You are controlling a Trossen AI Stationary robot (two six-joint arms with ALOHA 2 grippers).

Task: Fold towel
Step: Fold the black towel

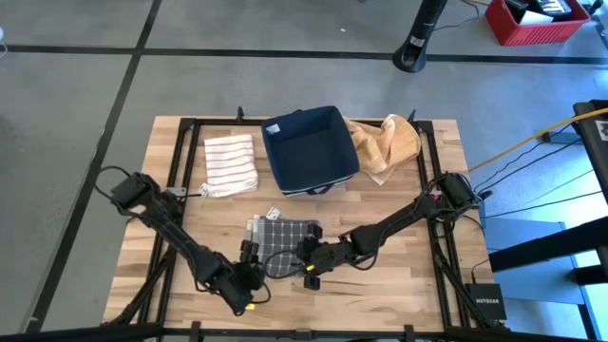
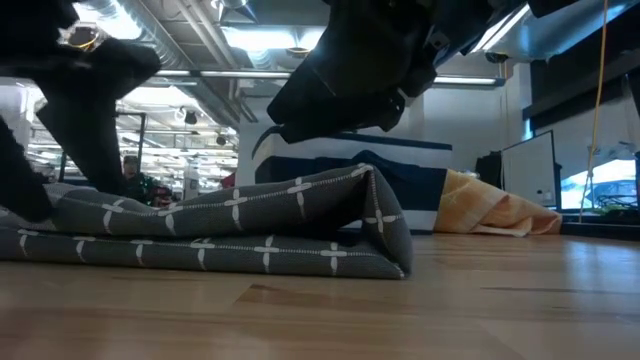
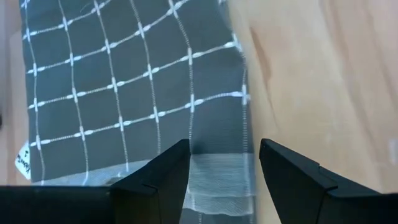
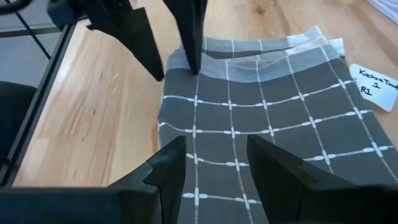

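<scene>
The grey towel (image 1: 285, 237) with a white grid lies folded in several layers on the wooden table, toward the near edge. Its folded side (image 2: 375, 205) bulges up in a loop. My left gripper (image 1: 252, 255) is open at the towel's near left corner. Its fingers (image 3: 161, 180) straddle the white hem band (image 3: 221, 180) and the side edge. My right gripper (image 1: 306, 256) is also open and hovers over the towel's right part (image 4: 261, 124). I see flat cloth between its fingers (image 4: 165, 171). My left gripper comes down at a slant from the table's near side. One fingertip (image 4: 191, 62) reaches the towel's white hem band (image 4: 205, 67) near a corner. The other stands over the wood beside the towel's edge. I cannot tell whether either one touches the cloth.
A dark blue bin (image 1: 309, 147) stands at the far middle of the table. A white striped towel (image 1: 231, 163) lies folded to its left and a tan cloth (image 1: 385, 144) is crumpled to its right. A white label (image 4: 376, 84) lies by the grey towel. Bare wood stretches to the right.
</scene>
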